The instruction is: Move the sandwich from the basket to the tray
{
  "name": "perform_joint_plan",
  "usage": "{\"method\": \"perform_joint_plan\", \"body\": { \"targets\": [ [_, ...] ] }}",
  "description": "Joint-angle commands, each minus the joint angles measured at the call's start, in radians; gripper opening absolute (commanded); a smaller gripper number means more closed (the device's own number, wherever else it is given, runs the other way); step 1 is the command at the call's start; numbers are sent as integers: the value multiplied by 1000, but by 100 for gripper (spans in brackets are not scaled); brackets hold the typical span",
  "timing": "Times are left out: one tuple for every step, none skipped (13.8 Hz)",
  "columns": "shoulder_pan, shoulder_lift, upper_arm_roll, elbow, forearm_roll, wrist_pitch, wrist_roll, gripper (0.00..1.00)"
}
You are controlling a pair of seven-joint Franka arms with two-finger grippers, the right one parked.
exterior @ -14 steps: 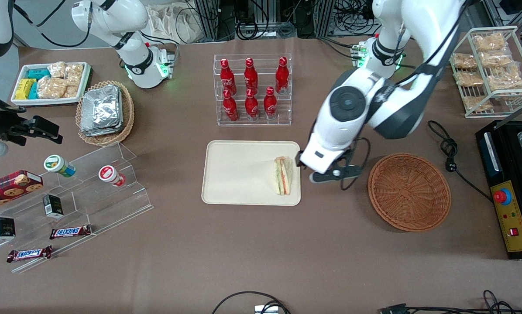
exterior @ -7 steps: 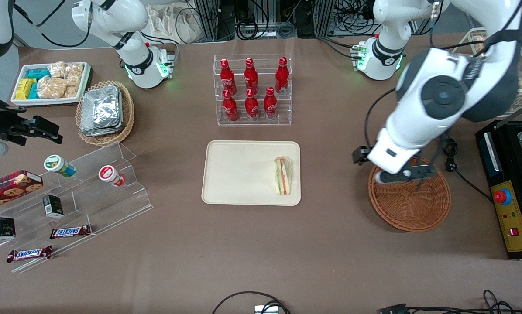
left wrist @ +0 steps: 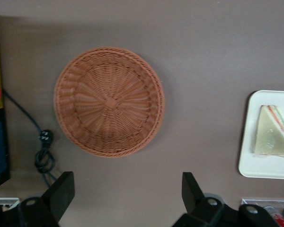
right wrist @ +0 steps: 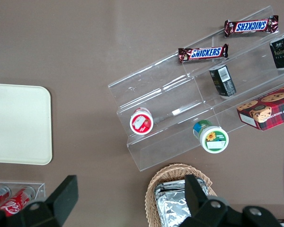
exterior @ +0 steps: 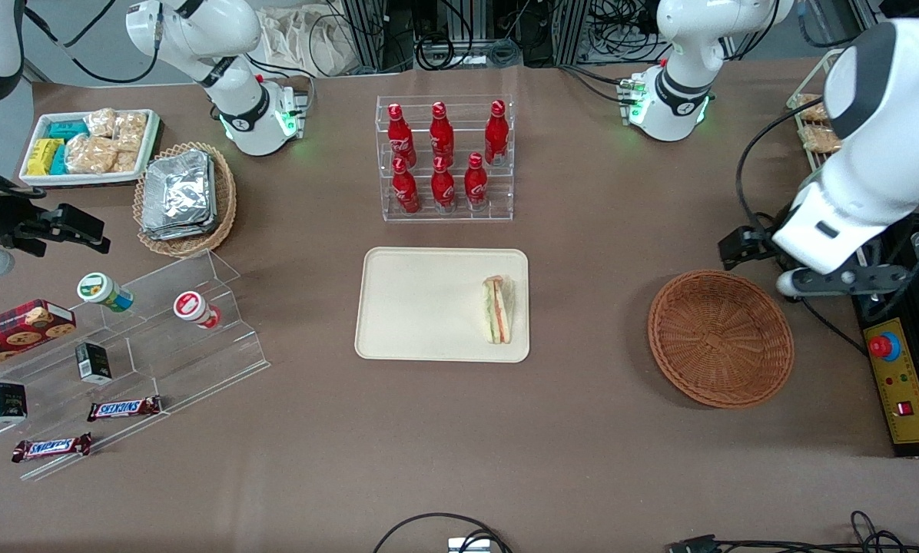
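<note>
The sandwich (exterior: 497, 309) lies on the cream tray (exterior: 421, 307), along the tray's short edge nearest the basket. It also shows in the left wrist view as a pale wedge (left wrist: 273, 131) on the tray's corner (left wrist: 267, 165). The round reddish-brown basket (exterior: 721, 338) (left wrist: 109, 101) holds nothing. My gripper (left wrist: 127, 191) is open, with nothing but bare table between its two dark fingers. It hangs high above the table, farther from the front camera than the basket, toward the working arm's end. In the front view the arm's white hand (exterior: 828, 242) sits next to the black control box.
A black control box (exterior: 901, 338) with a red button stands at the working arm's end, with a black cable (exterior: 790, 265) beside the basket. A clear rack of red bottles (exterior: 444, 157) stands farther back than the tray. A clear stepped stand (exterior: 144, 338) with snacks lies toward the parked arm's end.
The arm has swung away from the tray's edge, passed over the basket and now sits near the control box. The sandwich stays on the tray.
</note>
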Motion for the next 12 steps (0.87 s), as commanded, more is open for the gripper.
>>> {"method": "perform_joint_plan", "body": {
  "targets": [
    [-41, -61, 71, -55, -19, 40, 18, 100],
    [-64, -60, 102, -54, -23, 55, 20, 100],
    [-83, -57, 127, -55, -23, 68, 24, 100],
    [-83, -54, 133, -57, -23, 76, 44, 100],
    [-81, -54, 144, -52, -23, 74, 61, 100],
    [-81, -55, 157, -50, -24, 73, 61, 100],
    [-81, -55, 160, -47, -21, 66, 70, 100],
    [-81, -57, 161, -43, -21, 59, 84, 100],
    [-81, -60, 162, -40, -21, 44, 95, 100],
    [-81, -60, 164, -29, -20, 22, 97, 100],
    [-81, -60, 164, -18, -20, -1, 95, 100],
    [-81, -58, 164, -11, -21, -19, 97, 100]
  ]
}}
